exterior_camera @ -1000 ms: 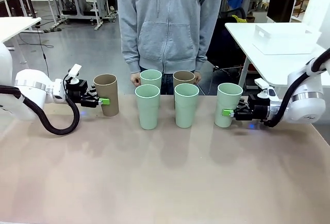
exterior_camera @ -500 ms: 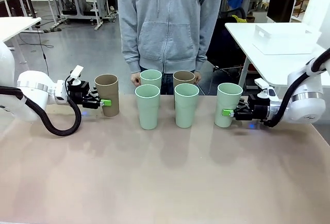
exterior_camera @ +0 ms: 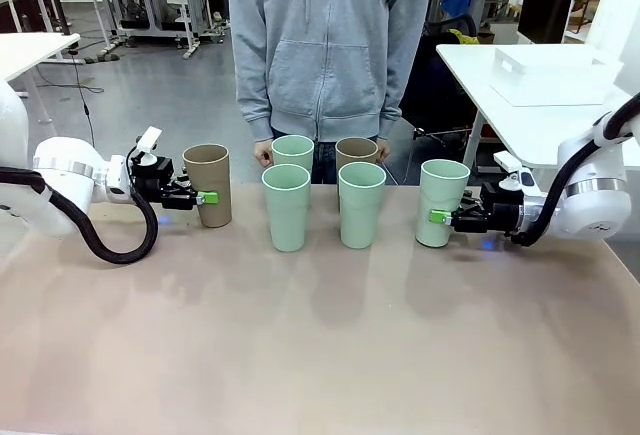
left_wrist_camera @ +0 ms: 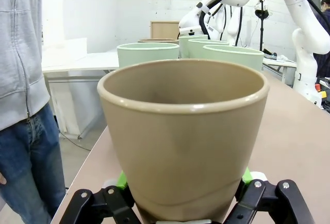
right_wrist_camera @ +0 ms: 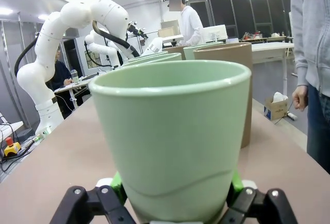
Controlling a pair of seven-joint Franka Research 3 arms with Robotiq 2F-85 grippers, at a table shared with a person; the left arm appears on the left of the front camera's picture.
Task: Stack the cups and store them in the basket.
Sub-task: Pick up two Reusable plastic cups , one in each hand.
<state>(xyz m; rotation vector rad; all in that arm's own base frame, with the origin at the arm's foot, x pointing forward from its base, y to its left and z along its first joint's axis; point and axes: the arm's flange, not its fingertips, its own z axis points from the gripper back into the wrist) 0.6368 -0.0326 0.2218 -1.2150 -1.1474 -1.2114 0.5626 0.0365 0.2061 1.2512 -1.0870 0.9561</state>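
My left gripper [exterior_camera: 203, 198] is shut on a tan cup [exterior_camera: 208, 185] at the table's far left, gripping low on its side. In the left wrist view the tan cup [left_wrist_camera: 183, 136] stands upright between my fingers [left_wrist_camera: 122, 180]. My right gripper [exterior_camera: 438, 217] is shut on a mint green cup [exterior_camera: 443, 202] at the far right. That mint cup [right_wrist_camera: 172, 141] sits close up in my right gripper [right_wrist_camera: 172, 206]. Between them stand two mint cups [exterior_camera: 286, 207] [exterior_camera: 361, 203], with a mint cup [exterior_camera: 293, 150] and a tan cup [exterior_camera: 356, 149] behind. The white basket [exterior_camera: 545, 73] rests on a side table at the right.
A person in a grey hoodie [exterior_camera: 330, 45] stands at the far edge, hands [exterior_camera: 262, 155] down behind the back cups. The near half of the tan table [exterior_camera: 320, 355] is bare. A white side table [exterior_camera: 520, 115] stands beyond the right arm.
Both grippers have shut on their cups. The left arm has shifted slightly right. The right mint cup has straightened a little.
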